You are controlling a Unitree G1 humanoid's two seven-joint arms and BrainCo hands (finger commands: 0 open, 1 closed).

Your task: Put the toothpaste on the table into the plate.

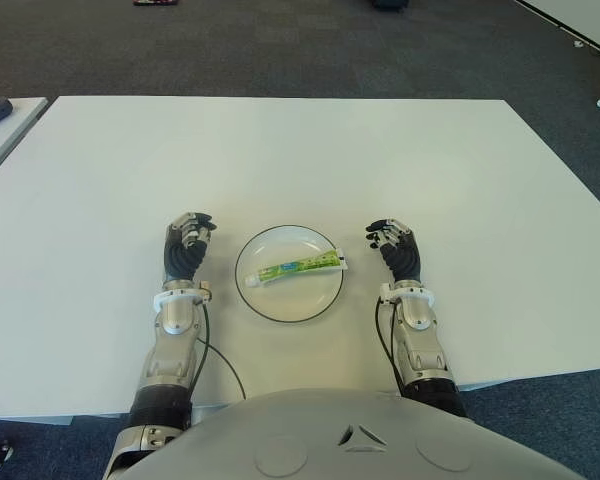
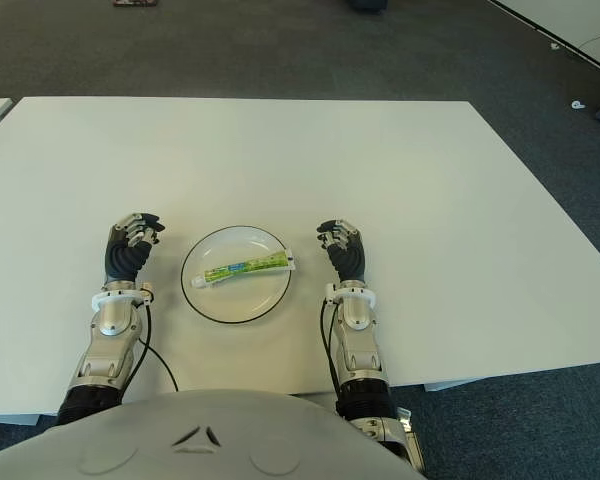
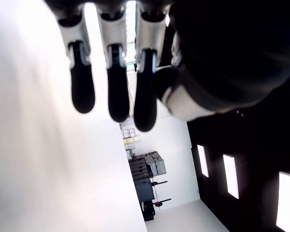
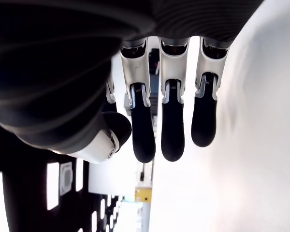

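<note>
- The plate (image 1: 289, 272) sits on the white table (image 1: 280, 150) between the two hands, level with their fingers; the toothpaste (image 1: 302, 266) lies across it, its crimped end reaching over the rim nearest the right fingertips.
- The print on the tube is too small to read.
- The left hand (image 1: 186, 249) shows just left of the plate, palm facing inward, fingers (image 3: 113, 92) loosely curled, holding nothing.
- The right hand (image 1: 398, 250) shows just right of the plate, fingers (image 4: 171, 130) likewise relaxed and empty.
</note>
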